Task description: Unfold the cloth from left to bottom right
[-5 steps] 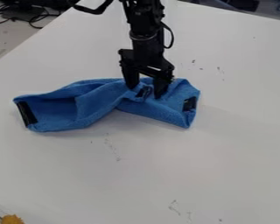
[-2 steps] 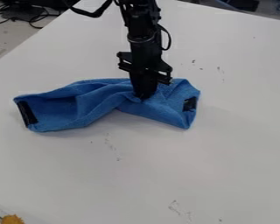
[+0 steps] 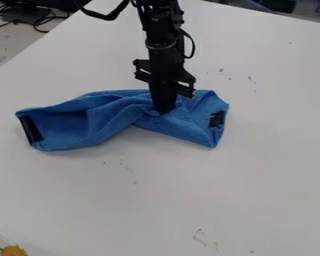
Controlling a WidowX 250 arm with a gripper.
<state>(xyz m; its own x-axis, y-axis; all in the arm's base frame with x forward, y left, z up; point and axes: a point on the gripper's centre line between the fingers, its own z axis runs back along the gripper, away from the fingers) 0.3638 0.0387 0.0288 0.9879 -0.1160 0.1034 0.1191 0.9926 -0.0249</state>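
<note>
The white table (image 3: 256, 175) carries a blue cloth (image 3: 112, 112) — twisted, nearer the table's left edge than its right — and scattered dark marks (image 3: 250, 79).

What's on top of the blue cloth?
The robot's tool is pressed onto the blue cloth, a bit right of its middle. Black patches sit at both ends. The bit of cloth right behind the tool is covered, so I can't tell.

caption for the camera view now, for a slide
Black gripper closed on the middle of a folded blue cloth on a white table
</note>
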